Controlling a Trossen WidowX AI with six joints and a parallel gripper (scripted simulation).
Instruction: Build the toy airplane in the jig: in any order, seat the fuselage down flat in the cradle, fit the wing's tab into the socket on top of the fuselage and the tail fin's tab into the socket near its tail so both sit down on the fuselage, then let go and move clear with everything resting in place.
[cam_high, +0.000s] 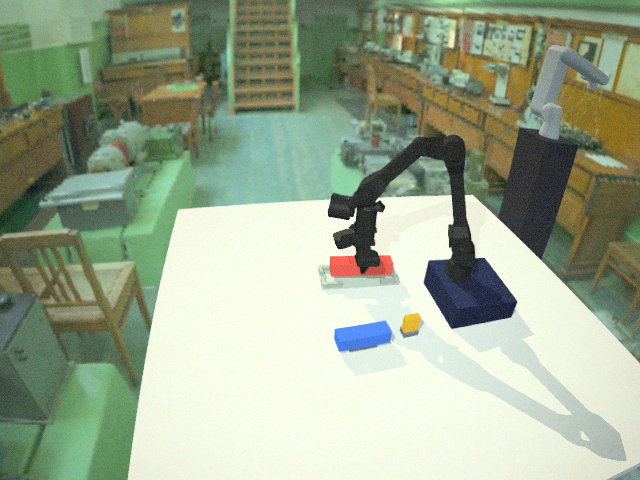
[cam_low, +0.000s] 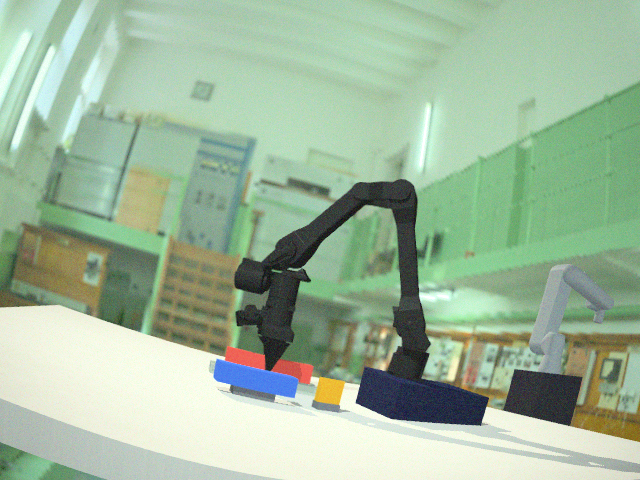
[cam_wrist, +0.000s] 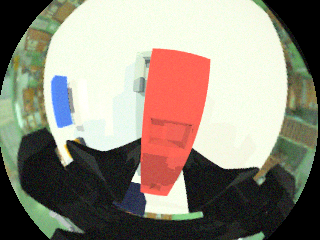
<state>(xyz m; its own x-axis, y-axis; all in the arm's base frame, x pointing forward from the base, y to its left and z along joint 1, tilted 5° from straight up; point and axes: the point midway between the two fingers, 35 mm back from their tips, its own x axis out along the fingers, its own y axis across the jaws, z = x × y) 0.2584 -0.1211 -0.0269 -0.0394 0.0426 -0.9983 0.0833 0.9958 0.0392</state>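
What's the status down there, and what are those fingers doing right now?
Fingers shut on red fuselage. Fuselage just above grey cradle. Blue wing, yellow tail fin apart on the table, not fitted. Nothing in the way.

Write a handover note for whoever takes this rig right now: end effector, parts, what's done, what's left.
End effector: shut on the red fuselage, not yet released.
Fuselage: held just above the grey cradle; not yet seated.
Blue wing and yellow tail fin: side by side on the table, apart from the cradle, not fitted.
Left: seat fuselage, release, fit wing, fit tail fin, move clear.
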